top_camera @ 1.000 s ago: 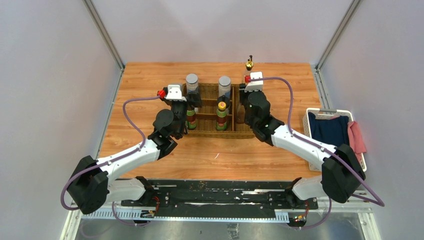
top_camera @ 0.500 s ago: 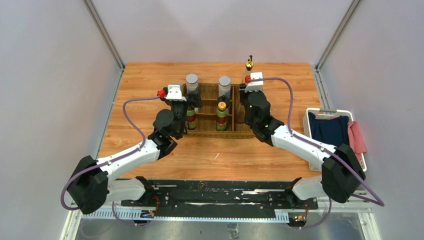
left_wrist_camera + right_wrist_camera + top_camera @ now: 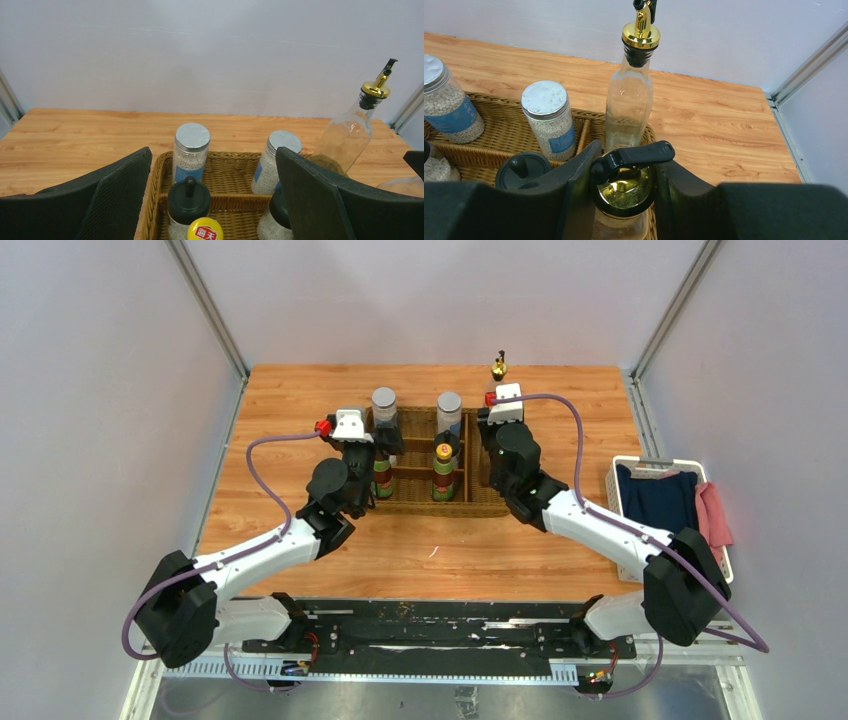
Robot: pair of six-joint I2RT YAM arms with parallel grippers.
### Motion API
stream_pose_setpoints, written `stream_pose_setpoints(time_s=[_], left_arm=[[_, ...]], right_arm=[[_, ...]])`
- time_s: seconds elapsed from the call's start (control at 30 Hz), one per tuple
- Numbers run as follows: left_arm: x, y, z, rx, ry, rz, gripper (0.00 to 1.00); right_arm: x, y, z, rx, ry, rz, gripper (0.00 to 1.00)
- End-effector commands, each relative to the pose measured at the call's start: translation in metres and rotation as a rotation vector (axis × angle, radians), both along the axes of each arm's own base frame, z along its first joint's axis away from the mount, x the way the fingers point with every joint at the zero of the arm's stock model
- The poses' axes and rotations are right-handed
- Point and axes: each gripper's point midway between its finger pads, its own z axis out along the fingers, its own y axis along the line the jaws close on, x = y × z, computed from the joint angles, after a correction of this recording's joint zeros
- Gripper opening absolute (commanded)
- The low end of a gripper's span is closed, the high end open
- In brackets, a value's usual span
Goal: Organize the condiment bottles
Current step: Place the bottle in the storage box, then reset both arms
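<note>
Right claw [image 3: 626, 172] clamps a gold-topped bottle [image 3: 624, 194] at the basket [image 3: 494, 115]; left claw [image 3: 210, 200] gapes wide, holding nothing.

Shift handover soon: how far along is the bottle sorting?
Done: grey-lidded jars, black-capped bottles and yellow-capped bottles stand in the basket. In hand: the right gripper clamps a gold-topped bottle at the basket's right side. Remaining: releasing it; whether the other gold-topped bottle sits inside, unclear.

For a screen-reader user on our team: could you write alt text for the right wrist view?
The right gripper grips a gold-topped bottle at a wicker basket's edge. Behind stand a second gold-topped bottle and two grey-lidded jars.
</note>
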Motion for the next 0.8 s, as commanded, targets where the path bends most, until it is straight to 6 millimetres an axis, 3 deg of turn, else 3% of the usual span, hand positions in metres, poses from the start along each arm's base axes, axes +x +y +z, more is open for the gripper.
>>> stream_pose_setpoints(time_s=[0.0, 0.2, 0.43, 0.77], left_arm=[[0.002, 0.002, -0.004, 0.003, 0.005, 0.010, 0.98], [0.002, 0.002, -0.006, 0.002, 0.009, 0.010, 0.98], [0.002, 0.001, -0.006, 0.003, 0.010, 0.008, 0.99], [0.002, 0.002, -0.006, 0.007, 0.011, 0.010, 1.00]], right_arm=[[0.000, -0.006, 0.029, 0.036, -0.074, -0.036, 0.00], [-0.001, -0.008, 0.021, 0.030, -0.064, -0.043, 0.01], [-0.001, -0.008, 0.013, 0.024, -0.033, -0.047, 0.50], [-0.002, -0.010, 0.010, 0.026, -0.024, -0.056, 0.68]])
